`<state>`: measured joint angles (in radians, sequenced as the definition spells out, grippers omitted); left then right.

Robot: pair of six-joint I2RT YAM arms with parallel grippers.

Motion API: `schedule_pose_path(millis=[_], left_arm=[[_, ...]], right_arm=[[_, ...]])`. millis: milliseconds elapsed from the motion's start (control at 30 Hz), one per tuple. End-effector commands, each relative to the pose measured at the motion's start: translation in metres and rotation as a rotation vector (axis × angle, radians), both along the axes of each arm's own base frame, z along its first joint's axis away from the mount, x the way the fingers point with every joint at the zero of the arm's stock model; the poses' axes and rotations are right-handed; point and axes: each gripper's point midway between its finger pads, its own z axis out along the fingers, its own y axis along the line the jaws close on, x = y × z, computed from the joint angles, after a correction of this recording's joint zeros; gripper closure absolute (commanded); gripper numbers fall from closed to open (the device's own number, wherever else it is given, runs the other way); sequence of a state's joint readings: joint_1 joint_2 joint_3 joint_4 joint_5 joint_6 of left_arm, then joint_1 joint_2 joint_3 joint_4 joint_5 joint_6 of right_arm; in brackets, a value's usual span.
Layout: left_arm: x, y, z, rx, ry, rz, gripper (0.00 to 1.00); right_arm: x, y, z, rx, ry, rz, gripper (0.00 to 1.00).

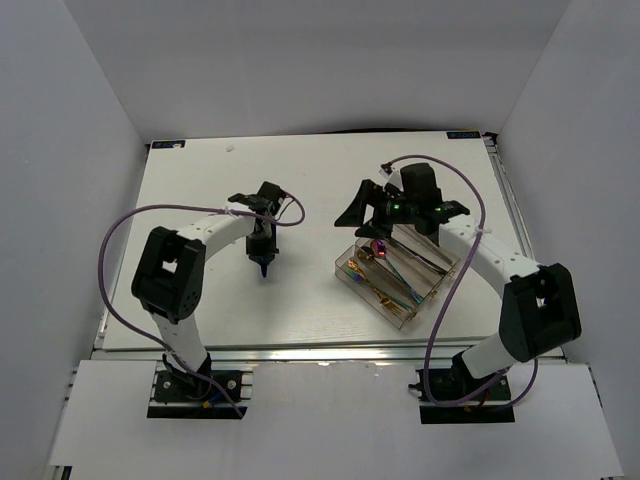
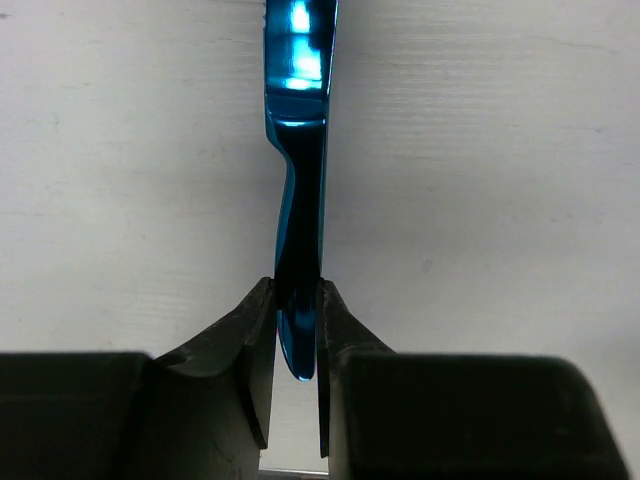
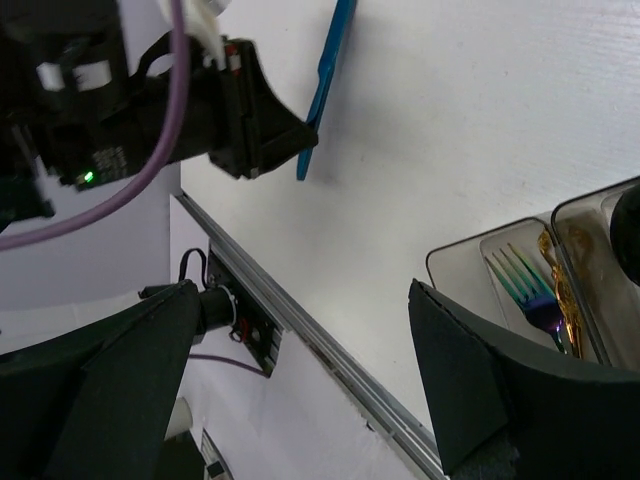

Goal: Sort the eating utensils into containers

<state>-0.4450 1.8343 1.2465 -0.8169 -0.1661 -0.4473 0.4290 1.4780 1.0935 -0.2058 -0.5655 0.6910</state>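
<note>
Left gripper (image 2: 297, 335): I see its fingers pressed together on one end of a blue utensil (image 2: 300, 180), which juts out from them over the white table (image 1: 200, 180), well apart from the organizer tray (image 1: 347, 271) and to its left. Right gripper (image 3: 300, 380): I see its fingers spread wide above one end of that tray, where a rainbow fork (image 3: 527, 285) and a gold piece (image 3: 562, 290) lie side by side inside.

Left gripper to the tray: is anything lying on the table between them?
No. In the top view only bare white table separates the left gripper, shut on the blue utensil, from the tray.
</note>
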Motion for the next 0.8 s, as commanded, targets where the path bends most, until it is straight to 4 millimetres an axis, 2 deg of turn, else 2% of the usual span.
schedule_pose_path(millis=[0,33,133,267,433,500,633,700,767], left_arm=[[0.013,-0.010,0.047,-0.075,-0.123,0.030,1.00],[0.014,-0.011,0.054,-0.088,-0.143,0.033,1.00],[0.012,-0.014,0.062,-0.119,-0.163,0.039,1.00],[0.007,-0.016,0.065,-0.144,-0.169,0.037,1.00],[0.002,-0.015,0.066,-0.153,-0.171,0.043,1.00],[0.002,-0.016,0.072,-0.167,-0.184,0.040,1.00],[0.003,-0.019,0.083,-0.187,-0.202,0.034,1.00],[0.001,-0.020,0.085,-0.198,-0.204,0.029,1.00],[0.000,-0.021,0.085,-0.207,-0.204,0.029,1.00]], right_arm=[[0.024,0.009,0.017,0.063,-0.060,-0.074,0.11],[0.026,0.009,0.011,0.061,-0.046,-0.088,0.10],[0.030,0.015,0.007,0.095,-0.032,-0.110,0.11],[0.030,0.035,0.006,0.102,-0.019,-0.079,0.11],[0.030,0.054,-0.013,0.087,0.067,-0.088,0.10],[0.027,0.066,-0.012,0.104,0.079,-0.070,0.11],[0.022,0.094,-0.026,0.104,0.128,-0.038,0.11],[0.025,0.107,-0.020,0.133,0.133,-0.031,0.11],[0.024,0.120,-0.033,0.122,0.174,-0.028,0.11]])
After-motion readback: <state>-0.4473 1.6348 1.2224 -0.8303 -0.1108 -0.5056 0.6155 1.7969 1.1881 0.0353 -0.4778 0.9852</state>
